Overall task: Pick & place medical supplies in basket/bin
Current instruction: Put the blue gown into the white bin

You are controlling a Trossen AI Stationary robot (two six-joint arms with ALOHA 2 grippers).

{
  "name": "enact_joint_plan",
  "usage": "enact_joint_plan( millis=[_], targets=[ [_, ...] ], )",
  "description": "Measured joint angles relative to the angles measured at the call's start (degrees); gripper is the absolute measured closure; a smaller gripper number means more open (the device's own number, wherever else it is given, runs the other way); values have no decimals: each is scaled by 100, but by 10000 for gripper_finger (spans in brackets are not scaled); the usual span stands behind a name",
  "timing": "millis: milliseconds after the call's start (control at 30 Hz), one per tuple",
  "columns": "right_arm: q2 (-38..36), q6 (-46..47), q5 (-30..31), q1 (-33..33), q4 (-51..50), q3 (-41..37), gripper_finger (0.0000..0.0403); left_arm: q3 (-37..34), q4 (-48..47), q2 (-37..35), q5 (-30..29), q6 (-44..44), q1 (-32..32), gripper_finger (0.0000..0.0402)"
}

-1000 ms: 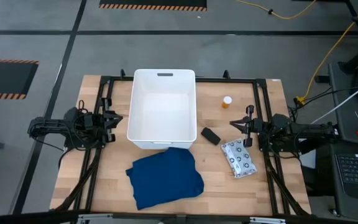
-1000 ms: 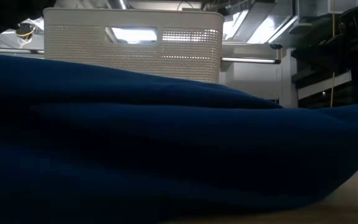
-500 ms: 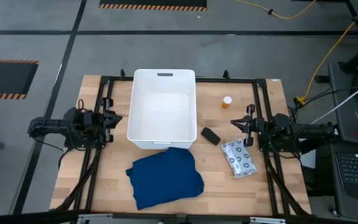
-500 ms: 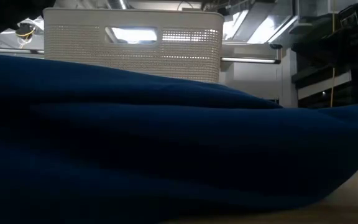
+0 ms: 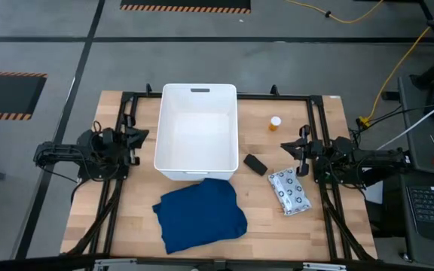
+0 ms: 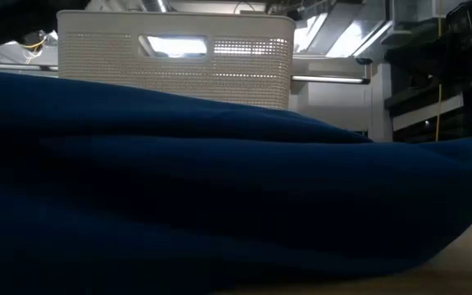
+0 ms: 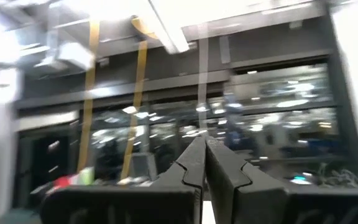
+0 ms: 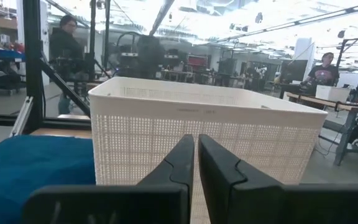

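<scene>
The white tub [image 5: 198, 132] stands in the middle of the table, its slot handle at the far rim. The dark blue cloth [image 5: 200, 213] lies crumpled just near of it and fills the low view [image 6: 220, 205]. To the tub's right, resting on the wood, are the small black oblong [image 5: 255, 164], the orange bottle [image 5: 276, 123] standing upright, and the dotted packet [image 5: 288, 190]. My left gripper [image 5: 136, 136] is shut beside the tub's left wall. My right gripper [image 5: 286, 148] is shut above the table between the bottle and the packet, facing the tub [image 8: 229, 137].
A black metal frame [image 5: 319, 113] runs around the table top, with rails along both sides under the arms. Bare wood shows at the near left and far right of the table. People and workbenches are in the room beyond the table.
My left gripper has shifted a little toward the far edge beside the tub's left wall and stays shut. The right arm has risen a little and all the objects have kept still.
</scene>
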Motion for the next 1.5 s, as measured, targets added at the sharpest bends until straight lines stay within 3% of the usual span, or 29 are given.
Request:
enact_joint_plan(
  millis=[133,267,467,700,867,967,1233,1367,1500],
  targets=[
    [0,373,510,0,24,-1,375,70,-505,12,-1013,-251,2,398],
    [1,728,828,-2,-101,0,375,532,-1755,113,-1437,-433,2,400],
    [309,730,849,-2,-169,281,396,1360,-2519,550,-1425,-550,2,400],
    [1374,753,1463,-74,-606,998,392,2074,-3649,1287,-1315,-451,2,399],
    [2184,896,1533,-271,-802,1636,400,2483,-4229,1459,-1119,-501,0,398],
    [2577,1012,1519,-319,-1587,2176,396,2580,-4302,1449,-1119,-357,1,398],
    [3470,2600,1428,-334,-4512,3519,399,2610,-4310,1425,-800,235,1,399],
    [3732,3156,1431,-334,-5212,3805,391,2610,-4305,1425,-798,307,1,398],
    [3841,3236,1432,-334,-5268,3826,390,2610,-4294,1425,-798,403,1,400]
  ],
)
